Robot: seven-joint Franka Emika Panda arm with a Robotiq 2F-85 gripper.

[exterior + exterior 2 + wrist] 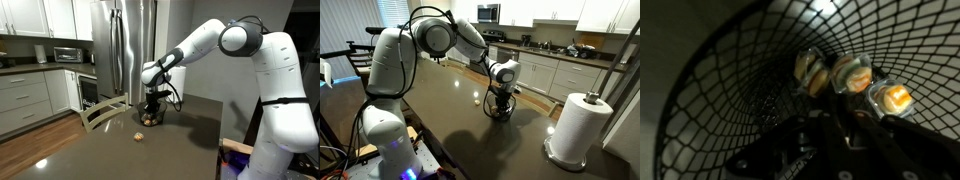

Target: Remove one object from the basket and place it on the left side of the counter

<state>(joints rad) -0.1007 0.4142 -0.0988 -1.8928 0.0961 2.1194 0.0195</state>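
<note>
The dark wire basket stands on the grey-brown counter. My gripper points down into the basket. In the wrist view the basket's mesh fills the frame. Three small tan and orange wrapped items lie at its bottom, just beyond my fingertips. The dark fingers are slightly apart and nothing shows between them. A small tan object lies on the counter apart from the basket.
A paper towel roll stands on the counter near the basket. A chair back sits at the counter's far edge, with a steel fridge behind. White kitchen cabinets line the far wall.
</note>
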